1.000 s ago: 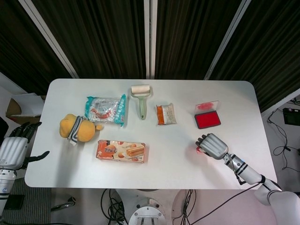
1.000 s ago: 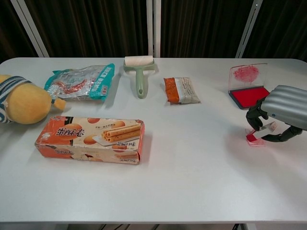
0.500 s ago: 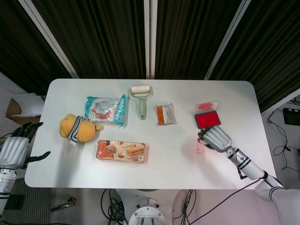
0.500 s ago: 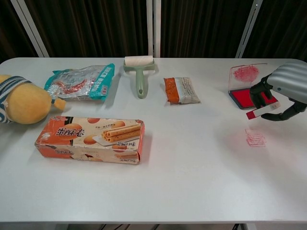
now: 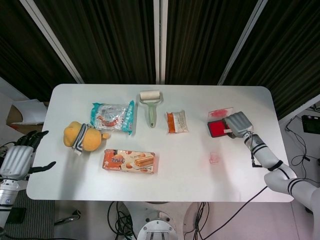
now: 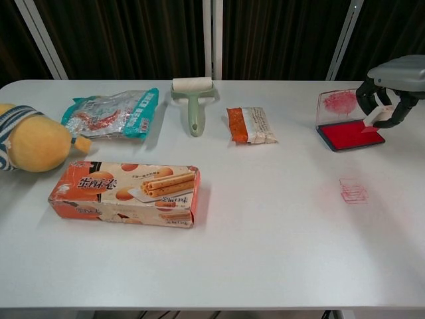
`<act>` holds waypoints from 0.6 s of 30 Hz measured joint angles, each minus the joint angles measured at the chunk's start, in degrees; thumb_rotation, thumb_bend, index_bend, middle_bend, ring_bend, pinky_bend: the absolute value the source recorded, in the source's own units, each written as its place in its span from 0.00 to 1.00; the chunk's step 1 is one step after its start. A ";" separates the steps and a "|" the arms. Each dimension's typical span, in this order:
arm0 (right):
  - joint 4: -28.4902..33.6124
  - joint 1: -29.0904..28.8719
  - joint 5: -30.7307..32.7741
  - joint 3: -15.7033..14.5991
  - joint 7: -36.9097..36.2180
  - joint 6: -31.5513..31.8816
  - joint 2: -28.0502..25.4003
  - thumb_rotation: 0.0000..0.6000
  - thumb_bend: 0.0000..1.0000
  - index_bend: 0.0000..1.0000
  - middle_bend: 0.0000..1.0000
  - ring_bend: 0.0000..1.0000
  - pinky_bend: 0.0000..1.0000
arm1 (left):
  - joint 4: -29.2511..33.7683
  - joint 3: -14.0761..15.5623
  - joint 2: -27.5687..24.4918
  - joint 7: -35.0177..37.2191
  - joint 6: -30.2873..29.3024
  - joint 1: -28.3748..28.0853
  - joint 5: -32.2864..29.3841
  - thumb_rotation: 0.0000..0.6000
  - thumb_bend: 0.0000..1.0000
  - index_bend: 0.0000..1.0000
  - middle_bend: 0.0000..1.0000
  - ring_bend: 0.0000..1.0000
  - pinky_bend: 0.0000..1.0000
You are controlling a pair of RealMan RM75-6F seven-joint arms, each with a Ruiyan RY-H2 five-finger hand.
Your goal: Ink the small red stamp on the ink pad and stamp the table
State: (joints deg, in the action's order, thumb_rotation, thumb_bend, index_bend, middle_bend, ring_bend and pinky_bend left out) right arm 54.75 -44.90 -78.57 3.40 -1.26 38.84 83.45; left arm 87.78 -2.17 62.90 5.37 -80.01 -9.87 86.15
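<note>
Chest view shows the small red stamp pinched in the right hand, fingers curled around it, hovering just above the ink pad near the tabletop's far right edge, presumably for fresh ink. A faint red imprint marks the table nearer the front edge. The left hand hangs off the left edge, fingers spread, holding nothing.
</note>
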 measured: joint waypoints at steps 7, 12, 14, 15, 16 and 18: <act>-1.20 -5.12 9.61 3.31 9.15 -9.03 2.09 1.00 0.36 0.69 0.59 0.55 0.74 | -0.24 0.13 -0.25 0.36 -0.07 0.29 -0.34 0.78 0.12 0.13 0.19 0.12 0.21; -2.13 -6.75 13.07 3.41 11.60 -13.08 2.91 1.00 0.36 0.69 0.59 0.55 0.74 | -0.47 0.12 -0.18 0.61 0.09 0.21 -0.39 0.77 0.12 0.13 0.19 0.12 0.21; -2.54 -7.15 14.06 3.26 12.49 -13.63 3.38 1.00 0.36 0.69 0.58 0.55 0.74 | -0.61 0.11 -0.12 0.68 0.11 0.20 -0.39 0.78 0.12 0.13 0.19 0.12 0.21; -2.83 -7.29 14.55 3.12 12.90 -13.71 3.74 1.00 0.36 0.69 0.58 0.55 0.74 | -0.72 0.13 -0.07 0.76 0.15 0.20 -0.41 0.78 0.12 0.13 0.19 0.12 0.21; -3.04 -7.35 14.84 3.02 13.12 -13.77 3.95 1.00 0.36 0.69 0.58 0.55 0.74 | -0.81 0.14 -0.05 0.81 0.21 0.19 -0.44 0.78 0.12 0.13 0.19 0.12 0.21; -3.49 -7.47 15.53 2.78 13.48 -14.16 4.34 1.00 0.36 0.69 0.58 0.55 0.74 | -0.92 0.15 -0.04 0.88 0.39 0.15 -0.55 0.78 0.12 0.13 0.19 0.12 0.21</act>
State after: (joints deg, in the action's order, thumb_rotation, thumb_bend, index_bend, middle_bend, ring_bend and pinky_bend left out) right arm 51.25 -52.37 -63.04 6.18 12.21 24.68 87.79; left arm 86.86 -2.02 62.86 6.25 -79.61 -9.72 85.60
